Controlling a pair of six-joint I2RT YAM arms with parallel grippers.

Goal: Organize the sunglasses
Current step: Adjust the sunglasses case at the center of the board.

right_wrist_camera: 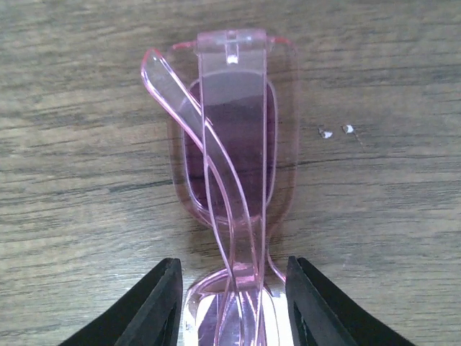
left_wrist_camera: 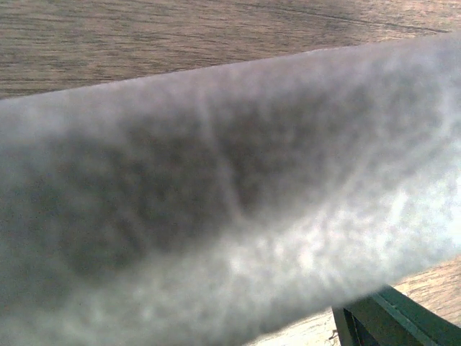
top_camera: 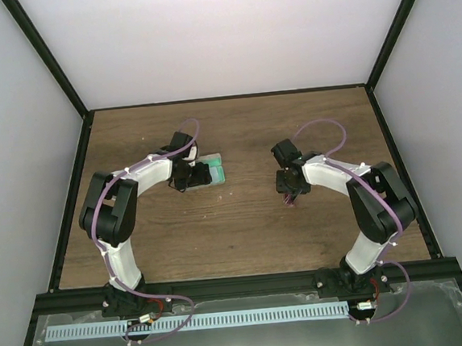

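The right gripper is holding its jaws partly open at the bottom of the frame, straddling the folded sunglasses, which are lying on the table. Squeezing those thin arms off-centre is risking a twist or slip. The left gripper is sitting by the case; its jaws are partly open.

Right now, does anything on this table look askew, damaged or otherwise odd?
The folded pink sunglasses have one temple splayed diagonally across the other instead of lying parallel. Two tiny white specks lie on the wooden table beside them; what they are is unclear.
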